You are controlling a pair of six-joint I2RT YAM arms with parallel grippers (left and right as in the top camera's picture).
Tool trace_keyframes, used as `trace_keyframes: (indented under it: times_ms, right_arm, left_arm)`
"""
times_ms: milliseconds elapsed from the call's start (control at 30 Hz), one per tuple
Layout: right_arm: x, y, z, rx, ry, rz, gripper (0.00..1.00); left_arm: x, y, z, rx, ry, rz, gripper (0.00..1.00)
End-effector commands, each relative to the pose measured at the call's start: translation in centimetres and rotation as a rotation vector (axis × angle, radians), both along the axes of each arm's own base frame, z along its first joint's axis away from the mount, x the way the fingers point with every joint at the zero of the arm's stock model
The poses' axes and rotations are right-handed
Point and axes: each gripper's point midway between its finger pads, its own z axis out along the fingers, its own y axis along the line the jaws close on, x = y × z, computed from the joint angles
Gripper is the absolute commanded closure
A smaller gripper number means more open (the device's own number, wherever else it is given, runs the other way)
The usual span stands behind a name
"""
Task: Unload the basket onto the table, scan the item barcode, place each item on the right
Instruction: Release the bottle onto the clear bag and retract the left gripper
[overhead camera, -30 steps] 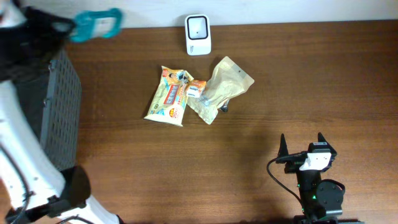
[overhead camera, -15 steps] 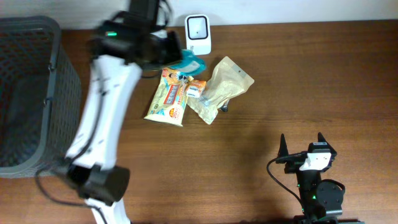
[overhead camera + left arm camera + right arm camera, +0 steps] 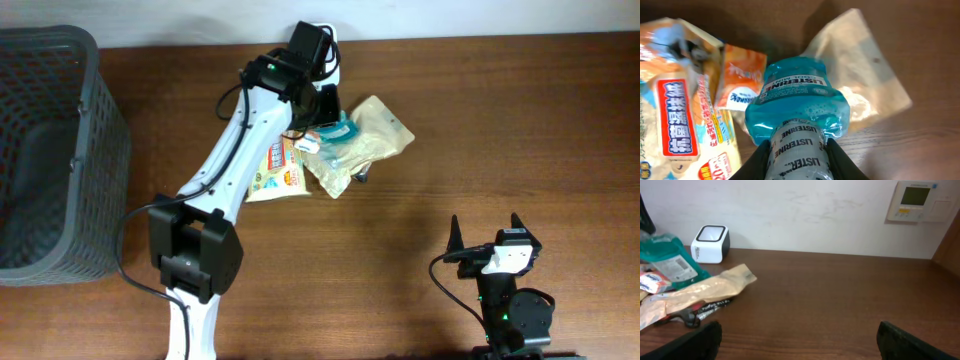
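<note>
The left claw [image 3: 799, 162] is closed narrowly on the neck end of the blue mouthwash bottle [image 3: 795, 100]. The bottle juts out ahead of its fingers, above the packets [image 3: 685, 115], and the white scanner [image 3: 710, 243] sits back by its wrist. Holding liquid, the bottle is probably weighty, stiff and slick. The narrow neck suits a firm hold, though the body may swing. The right claw [image 3: 490, 235] stands wide, holding nothing.

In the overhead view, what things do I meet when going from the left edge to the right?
Dark grey mesh plastic basket → yellow-orange wet-wipes pack → beige crinkled pouch → black right tool, open. Blue mouthwash bottle overlaps pack and pouch: omitted.
</note>
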Motion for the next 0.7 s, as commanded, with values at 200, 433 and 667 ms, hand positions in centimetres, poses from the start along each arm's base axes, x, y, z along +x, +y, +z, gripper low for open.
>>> trace_keyframes:
  times_ms: [200, 433, 667]
  right_arm:
    - [0.0, 0.1, -0.3, 0.008, 0.005, 0.002, 0.02]
    - [0.0, 0.1, -0.3, 0.008, 0.005, 0.002, 0.02]
    - [0.0, 0.1, -0.3, 0.008, 0.005, 0.002, 0.02]
  left_arm:
    - [-1.4, 0.4, 1.8, 0.026, 0.029, -0.014, 0.33]
    - [-2.0, 0.8, 6.4, 0.013, -0.009, -0.021, 0.28]
    - [-2.4, 6.6, 15.2, 0.075, -0.17, 0.004, 0.0]
